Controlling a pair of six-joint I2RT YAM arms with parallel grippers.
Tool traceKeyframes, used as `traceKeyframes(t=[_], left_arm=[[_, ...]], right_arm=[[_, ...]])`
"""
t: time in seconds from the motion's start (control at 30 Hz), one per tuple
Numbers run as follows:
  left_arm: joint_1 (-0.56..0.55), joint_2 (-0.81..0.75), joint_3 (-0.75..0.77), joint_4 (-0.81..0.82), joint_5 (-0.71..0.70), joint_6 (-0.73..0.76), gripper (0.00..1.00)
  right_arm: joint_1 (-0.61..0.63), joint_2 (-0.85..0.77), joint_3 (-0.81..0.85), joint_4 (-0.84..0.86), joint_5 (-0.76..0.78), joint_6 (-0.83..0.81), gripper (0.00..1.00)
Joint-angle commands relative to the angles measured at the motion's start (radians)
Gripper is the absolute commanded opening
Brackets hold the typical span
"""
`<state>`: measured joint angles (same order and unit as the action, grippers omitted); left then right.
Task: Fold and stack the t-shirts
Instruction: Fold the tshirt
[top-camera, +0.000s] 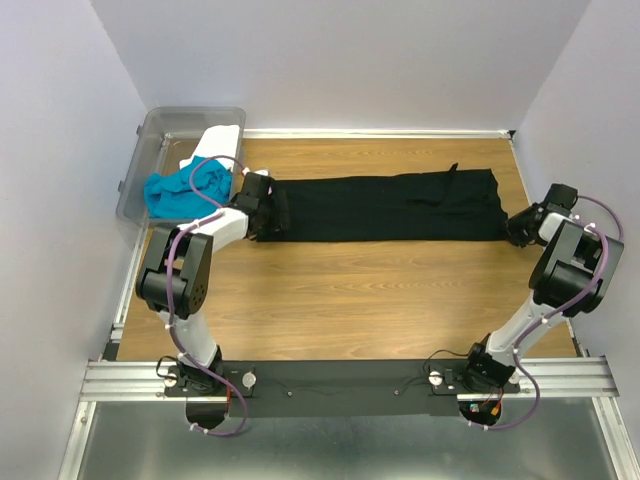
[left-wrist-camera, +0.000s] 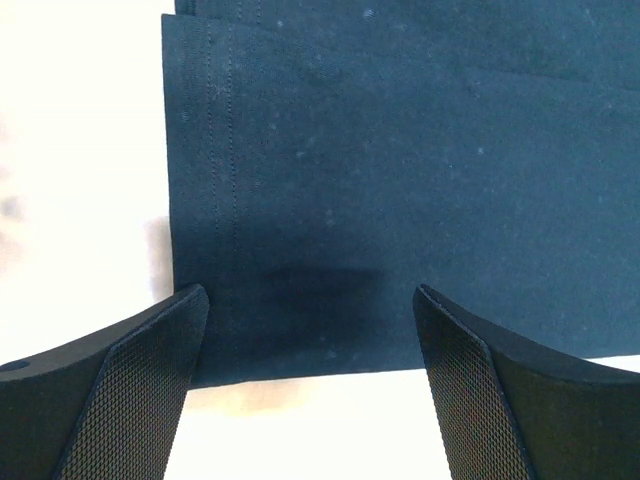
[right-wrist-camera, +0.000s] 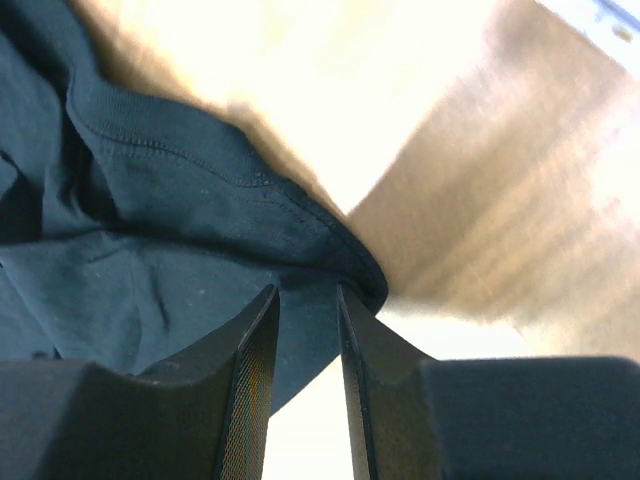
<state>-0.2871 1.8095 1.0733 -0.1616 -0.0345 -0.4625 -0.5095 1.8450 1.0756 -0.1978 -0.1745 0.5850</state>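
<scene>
- The clear plastic bin (top-camera: 150, 135) sits at the far left corner of the table (top-camera: 350, 300). The turquoise t-shirt (top-camera: 180, 190) is bunched inside it, and the white t-shirt (top-camera: 215, 143) lies there too, just behind.
- The left gripper (top-camera: 268, 208) hangs over the left end of the black t-shirt (top-camera: 390, 205), its jaws spread wide and holding nothing. The wrist view shows the stitched hem lying flat between the fingers (left-wrist-camera: 130, 380).
- The black t-shirt is laid out as a long, narrow band across the far half of the table, with a small pucker near its right end.
- The right gripper (top-camera: 518, 226) is at the band's right end. Its jaws are drawn nearly together, and the cloth's rolled edge appears pinched between them.
- Risk: only one end is gripped. If the right arm lifts or pulls now, the loose left end would likely drag and skew the folds.
- Risk: the left jaws may catch only the top layer when they close, and the stacked layers would then peel apart.
- Risk: the right pinch sits close to the edge, so the cloth could slip out under tension.
</scene>
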Motion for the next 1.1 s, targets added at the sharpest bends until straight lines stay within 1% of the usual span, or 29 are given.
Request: traceKeyframes(t=[0.0,0.17,0.2,0.27,0.3,0.33,0.4,0.5,0.53,0.6,0.63,0.67,0.7,0.77,0.8,0.83,0.9,0.93,1.0,1.03,1.07], left_arm=[[0.02,-0.021,-0.142,-0.203,0.028,-0.018,0.93],[0.017,-0.119,-0.191,-0.236,0.028,-0.002,0.95],[0.014,-0.165,-0.194,-0.236,0.03,-0.001,0.95],[-0.015,-0.212,-0.184,-0.237,0.021,0.004,0.97],[-0.03,-0.255,-0.164,-0.237,-0.007,0.01,0.97],[-0.07,-0.275,-0.151,-0.236,-0.022,0.015,0.98],[-0.113,-0.312,-0.122,-0.228,-0.063,0.028,0.98],[-0.194,-0.317,-0.044,-0.184,-0.111,0.077,0.98],[-0.236,-0.311,-0.026,-0.168,-0.122,0.112,0.98],[-0.277,-0.265,0.02,-0.129,-0.165,0.16,0.98],[-0.303,-0.245,0.074,-0.116,-0.186,0.185,0.98],[-0.328,-0.221,0.103,-0.102,-0.205,0.226,0.98],[-0.38,-0.172,0.134,-0.081,-0.25,0.302,0.98],[-0.421,-0.116,0.226,-0.058,-0.283,0.413,0.98],[-0.452,-0.061,0.282,-0.032,-0.288,0.442,0.98],[-0.461,-0.033,0.312,-0.023,-0.28,0.456,0.98],[-0.477,0.045,0.367,0.008,-0.217,0.539,0.96],[-0.486,0.074,0.426,0.013,-0.193,0.553,0.93],[-0.497,0.152,0.493,0.001,-0.142,0.568,0.91],[-0.503,0.172,0.543,-0.006,-0.134,0.556,0.91],[-0.506,0.191,0.56,-0.013,-0.131,0.542,0.91]], right_arm=[[-0.026,-0.013,-0.092,-0.089,0.125,0.039,0.38],[-0.024,-0.111,-0.108,-0.137,0.129,0.019,0.38],[-0.023,-0.13,-0.105,-0.138,0.118,0.016,0.39],[-0.012,-0.187,-0.091,-0.149,0.08,0.0,0.39],[0.002,-0.203,-0.079,-0.156,0.082,-0.013,0.4],[0.043,-0.225,-0.047,-0.184,0.092,-0.034,0.41],[0.086,-0.247,-0.025,-0.198,0.095,-0.047,0.41],[0.163,-0.26,0.02,-0.195,0.064,-0.056,0.43],[0.202,-0.25,0.064,-0.193,0.055,-0.06,0.44],[0.236,-0.202,0.11,-0.192,0.032,-0.059,0.44],[0.265,-0.182,0.134,-0.189,0.023,-0.048,0.44],[0.279,-0.164,0.154,-0.186,0.027,-0.044,0.44],[0.293,-0.123,0.193,-0.181,0.038,-0.037,0.44],[0.318,-0.078,0.222,-0.16,0.047,-0.021,0.44],[0.322,-0.04,0.256,-0.144,0.044,-0.008,0.44],[0.327,-0.018,0.271,-0.141,0.043,-0.004,0.44],[0.336,0.017,0.305,-0.135,0.044,0.003,0.44],[0.339,0.049,0.332,-0.129,0.04,0.012,0.44],[0.341,0.08,0.357,-0.129,0.014,0.016,0.44],[0.342,0.086,0.371,-0.129,-0.009,0.022,0.44],[0.347,0.092,0.372,-0.129,-0.011,0.022,0.44]])
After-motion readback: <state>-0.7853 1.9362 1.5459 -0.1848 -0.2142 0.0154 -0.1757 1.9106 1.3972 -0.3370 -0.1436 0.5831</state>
